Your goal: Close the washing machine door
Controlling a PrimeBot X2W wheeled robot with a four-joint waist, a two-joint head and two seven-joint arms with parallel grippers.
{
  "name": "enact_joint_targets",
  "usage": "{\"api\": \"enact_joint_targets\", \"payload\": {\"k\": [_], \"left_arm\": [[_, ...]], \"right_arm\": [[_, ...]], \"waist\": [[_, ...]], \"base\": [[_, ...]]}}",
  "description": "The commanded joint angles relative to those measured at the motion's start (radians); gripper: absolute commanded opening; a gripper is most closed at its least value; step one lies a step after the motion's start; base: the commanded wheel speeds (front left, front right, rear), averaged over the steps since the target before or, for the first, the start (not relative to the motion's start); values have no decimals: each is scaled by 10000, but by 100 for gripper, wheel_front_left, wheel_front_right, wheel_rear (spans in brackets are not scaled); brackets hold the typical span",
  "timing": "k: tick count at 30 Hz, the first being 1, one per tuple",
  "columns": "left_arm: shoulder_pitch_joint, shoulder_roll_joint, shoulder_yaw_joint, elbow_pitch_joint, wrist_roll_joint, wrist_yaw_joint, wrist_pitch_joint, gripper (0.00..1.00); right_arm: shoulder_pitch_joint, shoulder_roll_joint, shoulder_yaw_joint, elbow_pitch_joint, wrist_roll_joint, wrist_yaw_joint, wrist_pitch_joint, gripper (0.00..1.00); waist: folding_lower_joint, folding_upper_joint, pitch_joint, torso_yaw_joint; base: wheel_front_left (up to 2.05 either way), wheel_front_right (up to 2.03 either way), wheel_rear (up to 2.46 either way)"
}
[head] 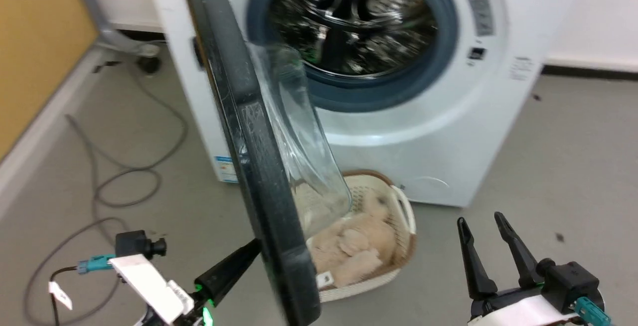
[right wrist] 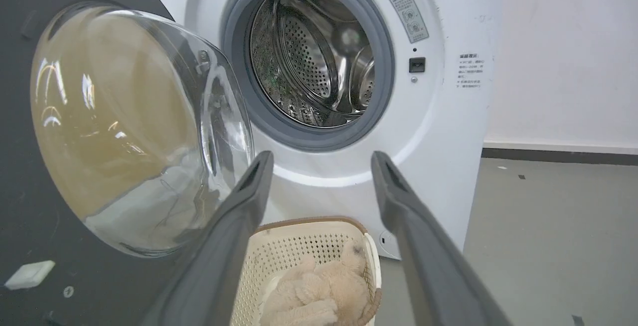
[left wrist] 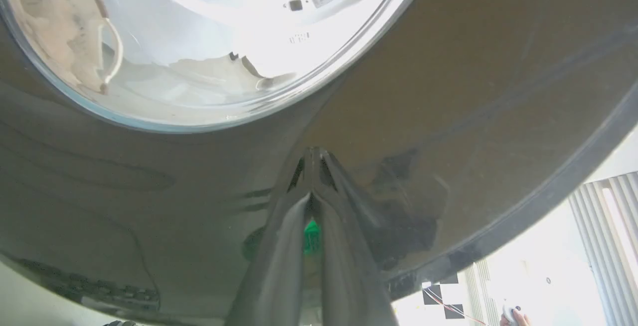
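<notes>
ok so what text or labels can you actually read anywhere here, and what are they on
No text reads clearly.
On the washing machine front, the grey warning sticker with a triangle sign: print too small.
The black print right of the drum: too small.
The colour sticker at its lower left corner: blurred.

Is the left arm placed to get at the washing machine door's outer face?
Likely yes: the left gripper, jaws together, sits against the outer face of the washing machine door, nothing between.
</notes>
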Motion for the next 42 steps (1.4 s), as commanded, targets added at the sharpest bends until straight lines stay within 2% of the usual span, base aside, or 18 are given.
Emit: {"api": "enact_joint_targets", "payload": {"k": [1, 8, 16, 24, 34, 42], "left_arm": [[87, -27, -129, -40, -118, -40, -160, 0], [-176, -28, -808, 170, -475, -376, -1354, 0], [-1203, -29, -1374, 774, -605, -707, -2715, 0], [-2846, -29, -1687, 1933, -972, -554, -4570, 0], [-5104, -29, -1977, 3815, -1377, -537, -6619, 0], [-5567, -8, -2345, 4874, -1309, -903, -7033, 0]], "right_arm": [[-82, 26, -2, -72, -86, 6, -43, 100], [-220, 28, 41, -229, -148, 6, -43, 100], [-358, 29, 62, -452, -42, 6, -43, 100], [-584, 29, 240, -637, 244, 6, -43, 100], [-607, 29, 354, -686, 523, 6, -43, 100], [-593, 29, 289, -654, 555, 6, -43, 100]], "waist": [[0, -1, 332, -601], [0, -1, 937, -1933], [0, -1, 1656, -3239], [0, -1, 2264, -4212], [0, -1, 2518, -4803], [0, -1, 2260, -4586]], "base": [[0, 0, 0], [0, 0, 0], [0, 0, 0], [0, 0, 0], [0, 0, 0], [0, 0, 0]]}}
